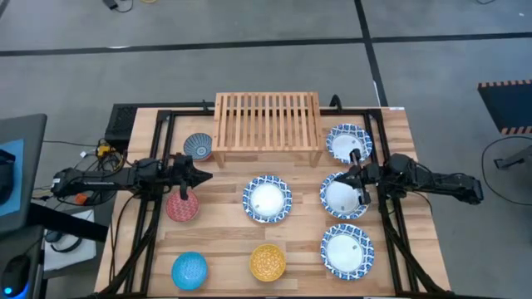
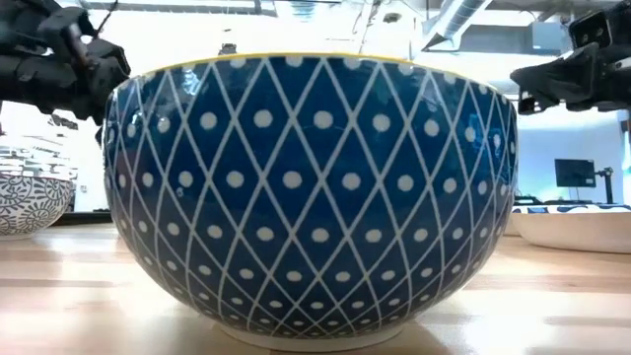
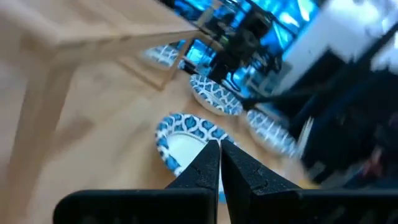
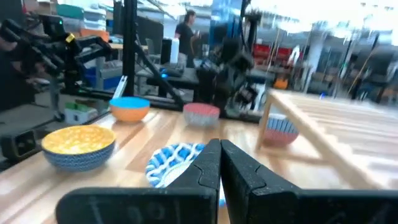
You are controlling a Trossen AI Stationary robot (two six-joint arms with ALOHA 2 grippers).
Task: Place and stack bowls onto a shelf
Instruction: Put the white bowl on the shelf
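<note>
A: Near edge, high view: which bowls remain on the table?

B: The blue bowl (image 1: pixel 189 270), yellow bowl (image 1: pixel 268 262) and a white bowl (image 1: pixel 347 252); farther back, five more (none stacked).

A: And the grippers?

B: The left gripper (image 1: pixel 202 174) and right gripper (image 1: pixel 347 176) hover with fingers pressed together, holding nothing.

A: Farthest back?

B: The shelf (image 1: pixel 267 121), bare; all placing is left.

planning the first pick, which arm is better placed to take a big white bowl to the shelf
Right, probably. The right gripper hovers over a white bowl in the right-hand column, close to the shelf, fingers shut. The left gripper sits by the red bowl and grey-blue bowl, farther from the white ones.
</note>
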